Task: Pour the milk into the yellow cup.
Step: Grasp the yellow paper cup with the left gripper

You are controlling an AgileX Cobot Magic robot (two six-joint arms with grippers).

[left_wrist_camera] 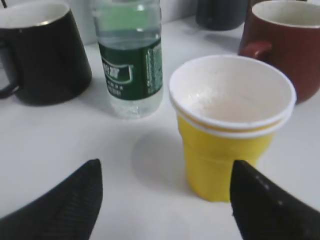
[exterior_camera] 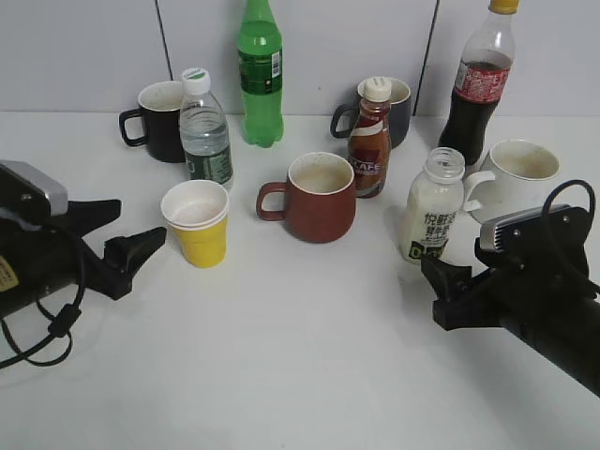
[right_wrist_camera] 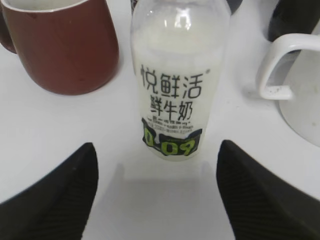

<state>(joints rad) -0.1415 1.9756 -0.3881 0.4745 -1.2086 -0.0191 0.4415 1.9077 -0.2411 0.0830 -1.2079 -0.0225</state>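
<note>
- Right gripper [exterior_camera: 448, 286] is sitting low over the table with its jaws spread wide, holding nothing; its two dark fingers [right_wrist_camera: 60, 192] are framing the milk [right_wrist_camera: 177, 75] in the wrist view without touching it.
- Milk [exterior_camera: 433, 208] is standing upright and uncapped on the table [exterior_camera: 309, 356], just beyond the right gripper, creamy liquid filling most of the bottle.
- Yellow cup [exterior_camera: 198, 223] is standing upright on the left half of the table, well apart from the milk; its inside is looking white and seemingly empty, though the wrist view is too soft to be sure.
- Left gripper [exterior_camera: 120, 242] is also gaping wide and gripping nothing, pointing at the yellow cup [left_wrist_camera: 227, 125], with one finger [left_wrist_camera: 265, 205] showing near the cup's base.
- Red mug [exterior_camera: 319, 197] is sitting between cup and milk, handle turned left.
- Water bottle [exterior_camera: 205, 131] is standing just behind the cup, with a black mug [exterior_camera: 161, 120] beside it.
- Coffee bottle [exterior_camera: 370, 141] is standing behind the red mug, in front of a dark mug [exterior_camera: 398, 108].
- White mug [exterior_camera: 517, 178] is sitting just right of the milk, its handle facing the bottle.
- Green bottle [exterior_camera: 260, 75] and cola bottle [exterior_camera: 478, 84] are standing along the back.
</note>
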